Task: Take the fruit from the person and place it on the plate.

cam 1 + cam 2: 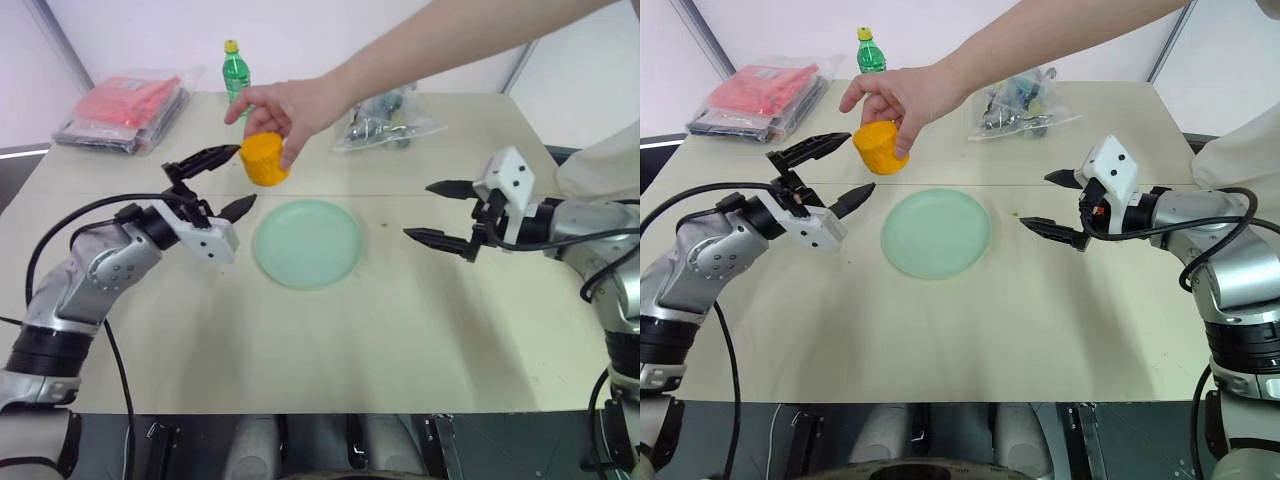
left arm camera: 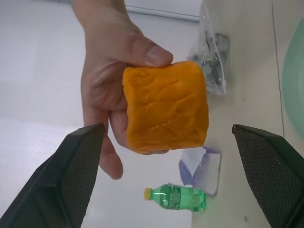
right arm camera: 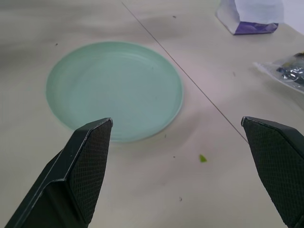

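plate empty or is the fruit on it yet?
Empty. The plate shows only bare green surface; the fruit is held in the person's hand, above the table beyond the plate.

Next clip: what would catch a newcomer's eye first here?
A person's hand reaches in over the table's far side, holding an orange fruit in the air. The open left gripper is right beside the fruit, fingers pointing towards it but not touching. In front lies an empty green plate, with the open right gripper hovering to its right.
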`<action>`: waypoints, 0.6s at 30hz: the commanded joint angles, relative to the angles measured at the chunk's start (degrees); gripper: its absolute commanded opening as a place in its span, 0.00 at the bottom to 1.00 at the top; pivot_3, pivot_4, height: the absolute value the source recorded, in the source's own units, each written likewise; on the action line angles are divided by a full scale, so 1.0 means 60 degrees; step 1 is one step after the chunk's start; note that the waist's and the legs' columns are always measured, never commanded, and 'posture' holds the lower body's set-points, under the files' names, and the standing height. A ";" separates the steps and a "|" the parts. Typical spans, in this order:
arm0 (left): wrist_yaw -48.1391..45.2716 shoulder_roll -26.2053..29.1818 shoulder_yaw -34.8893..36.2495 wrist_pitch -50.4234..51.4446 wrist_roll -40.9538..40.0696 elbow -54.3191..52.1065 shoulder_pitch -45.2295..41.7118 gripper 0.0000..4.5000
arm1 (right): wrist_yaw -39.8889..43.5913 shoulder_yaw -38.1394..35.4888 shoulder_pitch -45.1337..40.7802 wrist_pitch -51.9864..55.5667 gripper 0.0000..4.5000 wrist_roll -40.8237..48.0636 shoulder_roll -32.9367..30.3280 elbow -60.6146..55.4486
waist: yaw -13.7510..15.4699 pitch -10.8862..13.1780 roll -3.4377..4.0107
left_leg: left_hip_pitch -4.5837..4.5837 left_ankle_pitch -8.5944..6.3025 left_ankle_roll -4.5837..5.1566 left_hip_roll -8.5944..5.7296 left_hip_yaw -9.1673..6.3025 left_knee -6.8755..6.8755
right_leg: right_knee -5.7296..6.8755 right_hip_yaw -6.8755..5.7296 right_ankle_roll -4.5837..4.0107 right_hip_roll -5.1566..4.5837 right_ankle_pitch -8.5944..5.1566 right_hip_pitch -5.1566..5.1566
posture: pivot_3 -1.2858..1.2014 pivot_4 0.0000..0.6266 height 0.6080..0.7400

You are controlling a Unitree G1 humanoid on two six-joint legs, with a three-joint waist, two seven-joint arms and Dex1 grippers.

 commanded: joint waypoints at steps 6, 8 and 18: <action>0.0619 -0.0322 -0.0050 -0.0372 0.0512 0.0734 -0.0803 1.00 | -0.0247 -0.0256 0.0037 0.0097 0.99 0.0185 0.0023 -0.0677 | -0.0021 0.0000 0.0000 | 0.0001 0.0000 0.0000 0.0000 0.0000 0.0000 | 0.0006 0.0000 0.0001 0.0001 0.0000 -0.0001 | 0.52 0.24 0.93; 0.0682 -0.0441 -0.0111 -0.0392 0.0595 0.0948 -0.1014 1.00 | -0.0288 -0.0279 0.0071 0.0120 0.99 0.0198 0.0031 -0.0728 | 0.0001 0.0000 0.0000 | 0.0000 0.0000 0.0000 0.0000 0.0000 0.0001 | 0.0007 -0.0001 0.0002 0.0001 0.0001 -0.0001 | 0.52 0.24 0.93; 0.1161 -0.0889 -0.0606 -0.0837 0.0925 0.2013 -0.1849 1.00 | -0.0498 -0.0386 0.0209 0.0225 0.99 0.0326 -0.0014 -0.0951 | 0.0016 0.0000 0.0000 | 0.0000 0.0000 0.0000 0.0000 0.0001 0.0006 | 0.0011 -0.0001 0.0003 0.0001 0.0001 -0.0001 | 0.52 0.24 0.93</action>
